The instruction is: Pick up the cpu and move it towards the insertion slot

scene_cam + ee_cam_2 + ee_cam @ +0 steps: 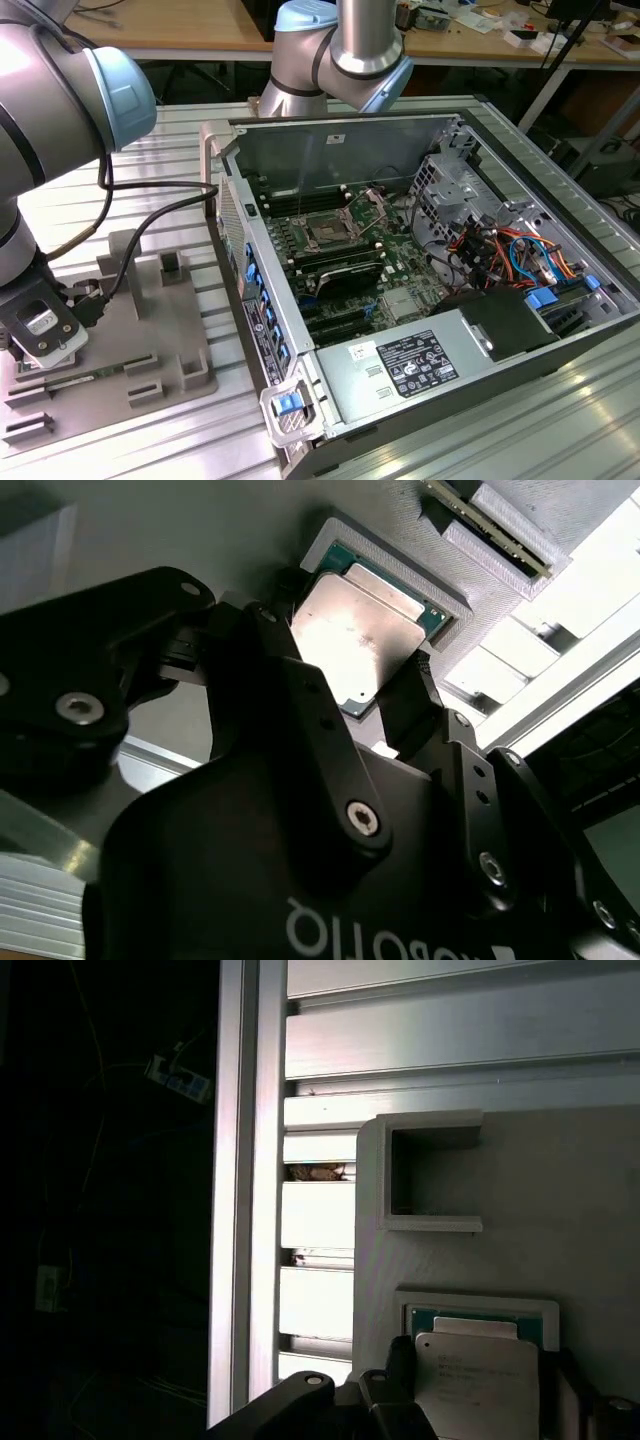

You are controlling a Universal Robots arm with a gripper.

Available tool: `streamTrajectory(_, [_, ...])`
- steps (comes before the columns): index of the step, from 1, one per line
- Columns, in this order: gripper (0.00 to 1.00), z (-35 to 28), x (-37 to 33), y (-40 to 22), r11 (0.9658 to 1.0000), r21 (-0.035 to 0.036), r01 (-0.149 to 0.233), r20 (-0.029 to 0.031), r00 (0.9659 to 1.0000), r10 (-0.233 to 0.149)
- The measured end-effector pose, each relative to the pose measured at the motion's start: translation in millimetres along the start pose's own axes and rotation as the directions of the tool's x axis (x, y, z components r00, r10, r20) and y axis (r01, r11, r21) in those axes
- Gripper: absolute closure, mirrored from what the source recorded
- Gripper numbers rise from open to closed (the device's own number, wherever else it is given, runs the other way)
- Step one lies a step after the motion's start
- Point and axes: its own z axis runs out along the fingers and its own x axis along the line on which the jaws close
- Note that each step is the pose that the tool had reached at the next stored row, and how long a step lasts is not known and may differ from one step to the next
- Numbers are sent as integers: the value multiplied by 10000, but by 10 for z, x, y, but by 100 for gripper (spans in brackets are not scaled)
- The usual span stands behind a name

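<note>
The cpu (355, 645), a flat square chip with a pale silvery face, lies in a shallow square pocket of the grey fixture plate (150, 330); it also shows in the first wrist view (478, 1380). My gripper (345, 655) is down over it, its black fingers (275, 630) pressed against two opposite edges of the chip. In the exterior view the gripper (40, 345) sits low at the plate's left end. The insertion slot (328, 232) lies inside the open computer case, near the exterior view's middle, with its metal bracket (375, 205) hinged up.
The case wall (235, 260) rises between the plate and the motherboard. Raised blocks (172, 265) stand on the fixture plate. Black memory slots (345, 275), cable bundles (500, 250) and a power supply (410, 365) fill the case. A second arm (350, 50) stands behind it.
</note>
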Motion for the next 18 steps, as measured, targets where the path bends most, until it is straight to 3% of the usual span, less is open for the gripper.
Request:
streamTrajectory(9, [45,-8,-2,1,10000,-2,1,3,10000,-1])
streamTrajectory(18, [45,-90,0,4,10000,-1,0,2,10000,0])
